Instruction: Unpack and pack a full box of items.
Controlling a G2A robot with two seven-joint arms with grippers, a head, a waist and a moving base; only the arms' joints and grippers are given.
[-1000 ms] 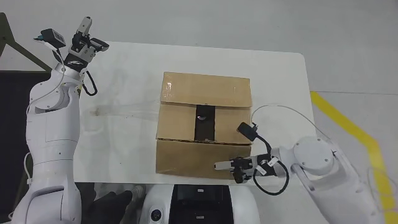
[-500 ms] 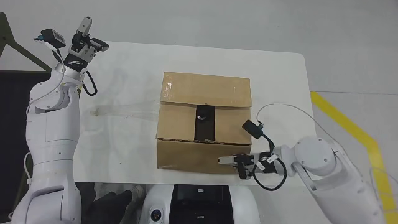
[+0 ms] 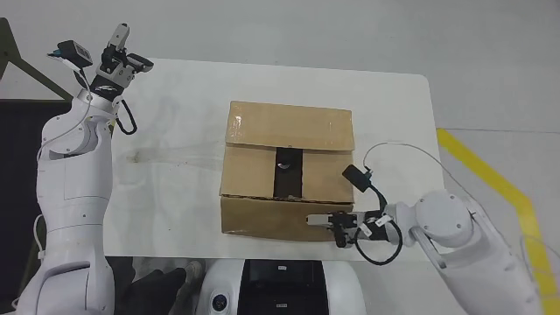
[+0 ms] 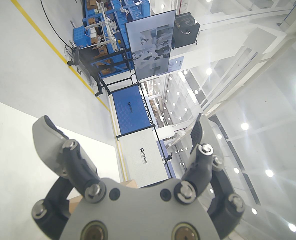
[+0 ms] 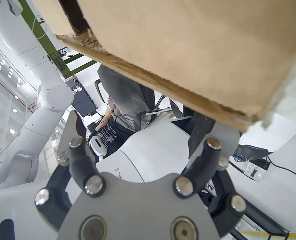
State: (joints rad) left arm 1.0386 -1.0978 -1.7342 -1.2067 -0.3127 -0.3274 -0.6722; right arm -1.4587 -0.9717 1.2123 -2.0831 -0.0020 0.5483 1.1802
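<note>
1. You have the box (image 3: 289, 149) standing with its outer flaps open in the middle of the table (image 3: 175, 192). Its inner flaps meet except for a dark slot (image 3: 287, 171) at the centre. What is packed inside cannot be told through that slot.
2. Your right gripper (image 5: 135, 128) lies at the box's near side, toward its right corner, pointing along that side. Its fingers are spread and pinch nothing. One finger sits just under the ragged cardboard edge (image 5: 163, 83) that overhangs it.
3. Judgement: that placement suits catching the near edge from below to open the box. No unpacking has begun, since no item lies outside the box.
4. Your left gripper (image 3: 129, 48) is held high, well apart from the box, beyond its far-left corner. Its fingers are spread, it holds nothing, and it points up and away from the box. Judgement: it is parked there to leave the box free for the other arm.
5. Surface: the table under the box is white and smooth. Judgement: the box could slide on it if you lift the edge with one arm alone.
6. Room: a pale grey floor (image 3: 289, 17) shows beyond the table's far and right sides. A yellow line (image 3: 490, 175) crosses it to the box's right. Beyond the far-left corner of the box, the left wrist view shows blue racks (image 4: 100, 26), a large screen (image 4: 150, 46) and bright ceiling lights (image 4: 244, 126).
</note>
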